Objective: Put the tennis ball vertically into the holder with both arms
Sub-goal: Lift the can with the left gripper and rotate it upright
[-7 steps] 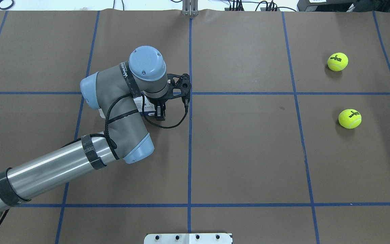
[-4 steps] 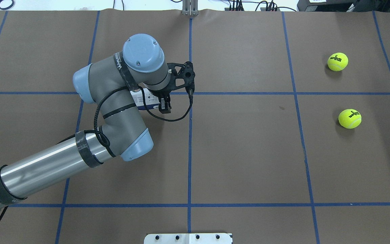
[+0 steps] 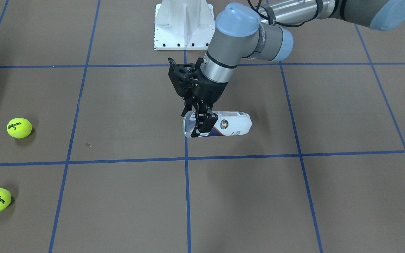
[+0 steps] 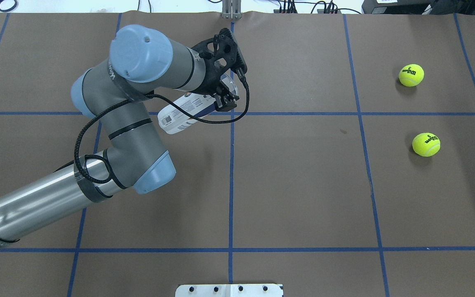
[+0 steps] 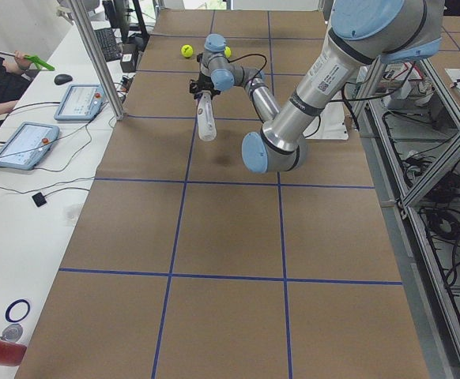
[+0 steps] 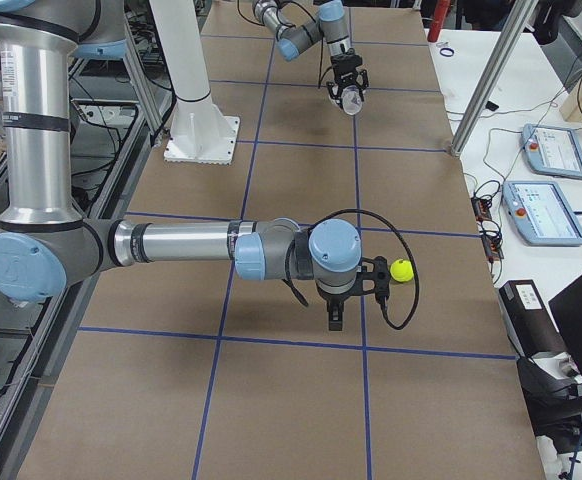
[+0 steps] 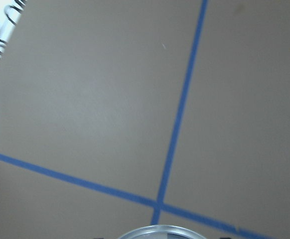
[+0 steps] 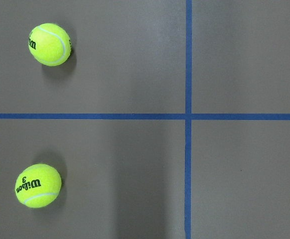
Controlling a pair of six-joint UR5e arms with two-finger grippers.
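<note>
— What has changed on your left side?

— A second ago the holder lay flat on the bench beneath my left pincer. I have since raised it. It now hangs clear of the paper with its shadow below it, and my wrist has swung round so the can sits slanted.

— Is the hold good?

— My left pincer is clamped on the holder close to its open mouth, with the fingers pressing the clear wall from both sides. The labelled body and the closed end stick out from the pincer toward my own left. It is tilted, not upright.

— So what does that mean for the job?

— I'd say the pick-up is done and the turning has only begun. The mouth has to end up facing straight up before anything can drop in. Holding it so near the rim leaves a long, light can levering on the fingers, so I judge it could twist if I swing fast.

— And your right side?

— My right pincer shows only in the side view, so I cannot tell whether it is open or closed. It hangs over the bench. One tennis ball and a second tennis ball rest on the paper below it, off to one side and apart from each other. Neither has been picked up yet, so that looks like my next job.
</note>
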